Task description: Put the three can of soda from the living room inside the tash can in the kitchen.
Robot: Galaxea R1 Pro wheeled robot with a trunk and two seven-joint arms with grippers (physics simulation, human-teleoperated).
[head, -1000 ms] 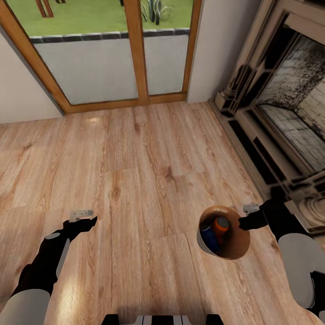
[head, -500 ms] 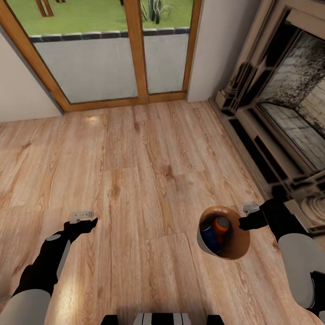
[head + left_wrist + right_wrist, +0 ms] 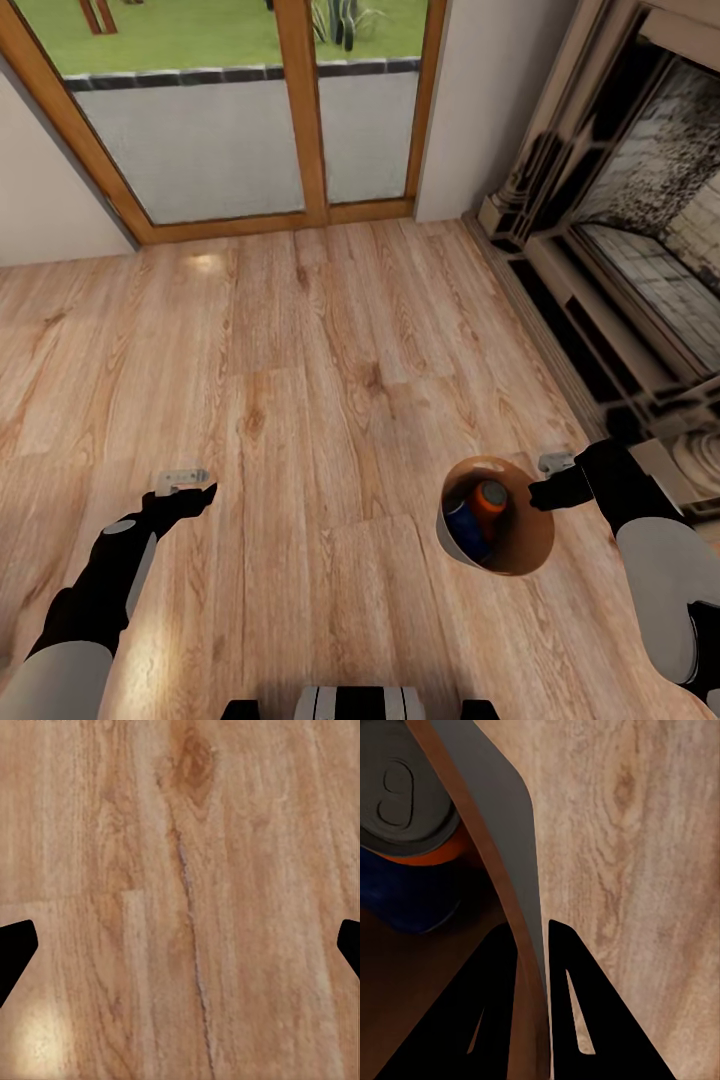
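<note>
Wood floor (image 3: 300, 400) of the living room ran up to a glazed door (image 3: 260, 130) ahead, with the fireplace (image 3: 640, 240) along the robot's right. Trash can (image 3: 497, 515) hung at the robot's right front, tilted, mouth up toward the head camera; inside it lay an orange soda can (image 3: 490, 498) and a blue soda can (image 3: 464, 526), touching; a third could not be made out. Right hand (image 3: 541, 492) was clamped on the can's near rim, one finger (image 3: 495, 1012) inside the wall and one outside, per the right wrist view. Left hand (image 3: 200, 493) hovered well apart on the other side, its fingers (image 3: 15, 952) spread wide over bare floor, holding nothing. Judgement: the carry turns on that single rim pinch, so the bin's axis must stay roughly upright en route to the kitchen.
</note>
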